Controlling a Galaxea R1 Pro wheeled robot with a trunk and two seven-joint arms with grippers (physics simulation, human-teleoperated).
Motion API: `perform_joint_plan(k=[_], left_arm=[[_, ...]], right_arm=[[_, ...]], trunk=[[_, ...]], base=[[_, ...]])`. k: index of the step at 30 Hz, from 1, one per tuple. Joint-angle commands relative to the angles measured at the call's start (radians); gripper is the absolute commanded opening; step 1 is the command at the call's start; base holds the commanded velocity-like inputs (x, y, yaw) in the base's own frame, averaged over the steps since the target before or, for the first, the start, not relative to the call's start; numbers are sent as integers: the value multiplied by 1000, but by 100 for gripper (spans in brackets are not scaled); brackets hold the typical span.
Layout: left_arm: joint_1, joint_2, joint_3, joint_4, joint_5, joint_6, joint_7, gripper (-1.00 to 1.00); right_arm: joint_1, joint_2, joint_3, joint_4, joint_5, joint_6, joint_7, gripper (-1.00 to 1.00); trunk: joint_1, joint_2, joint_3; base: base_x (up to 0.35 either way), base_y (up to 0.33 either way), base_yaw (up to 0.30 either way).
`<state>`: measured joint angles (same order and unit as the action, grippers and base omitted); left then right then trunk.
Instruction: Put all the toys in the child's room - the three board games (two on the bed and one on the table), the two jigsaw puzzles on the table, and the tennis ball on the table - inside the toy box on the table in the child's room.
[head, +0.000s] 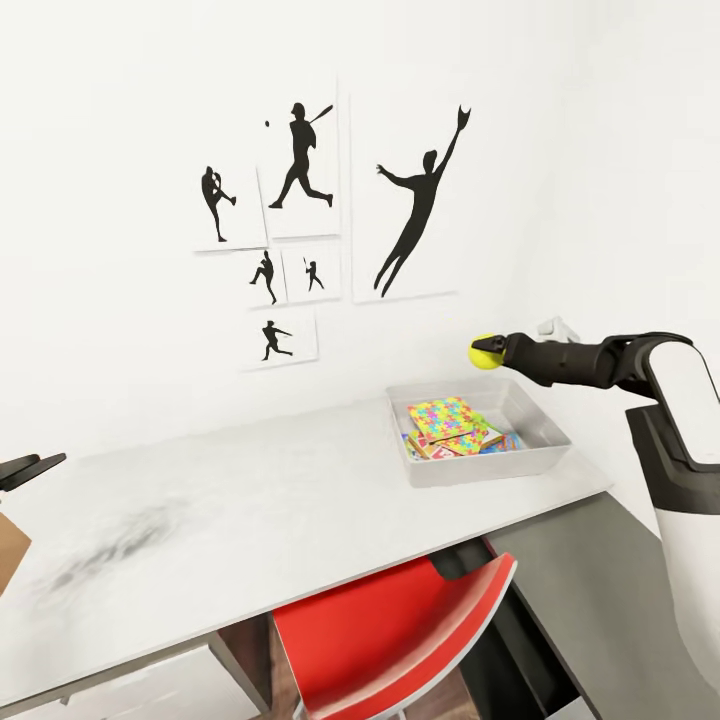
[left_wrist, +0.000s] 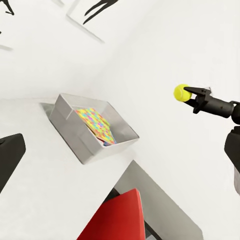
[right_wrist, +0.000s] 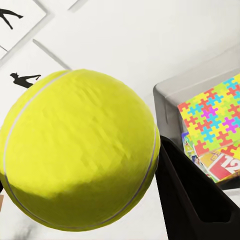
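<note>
A large "12" is readable on a game box (right_wrist: 220, 167) lying under the jigsaw puzzle (head: 448, 415) in the toy box (head: 530, 412); no other writing is legible. The right arm reaches out roughly level from the robot's right side, its right tool (head: 492, 351) clamped on the tennis ball (head: 485, 352). The ball hangs in the air on the robot's side of the toy box, well away from the white wall behind. The toy box sits at the right end of the desk (head: 250, 500), holding the bright puzzle sheet on top of colourful game boxes. The left tool (head: 30, 467) pokes in at the head view's left edge, over the desk, well apart from the box; whether it is parted or closed I cannot tell. A red chair (head: 390, 630) stands tucked under the desk. Black baseball-player silhouettes (head: 300, 160) hang on the wall.
</note>
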<state>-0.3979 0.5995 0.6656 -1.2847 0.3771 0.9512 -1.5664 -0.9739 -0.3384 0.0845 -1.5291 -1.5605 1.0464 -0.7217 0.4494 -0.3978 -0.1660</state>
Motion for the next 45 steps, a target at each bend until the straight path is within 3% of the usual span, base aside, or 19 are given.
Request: perform_joint_plan(k=[1,8,32,45], left_arm=[[-1,0,0,0,-1,11,-4,100],[-1,0,0,0,-1,11,-4,100],[-1,-1,1,0,-1,11,-4,100],[-1,-1,2,-1,-1,12,-4,100]], right_arm=[[-1,-1,1,-1,-12,1,-13,-100],[0,-1,1,-2,-11,0,-13,-100],[2,-3,-2,-3,-22,1,-11,-100],[1,-2,-2,-4,-23,1,-10,-100]], trunk=[[1,-2,-2],[1,-2,0],[1,-2,28],[1,-2,35]], base=[[0,0,0],[0,0,-50],[84,34,-204],[144,31,-20]])
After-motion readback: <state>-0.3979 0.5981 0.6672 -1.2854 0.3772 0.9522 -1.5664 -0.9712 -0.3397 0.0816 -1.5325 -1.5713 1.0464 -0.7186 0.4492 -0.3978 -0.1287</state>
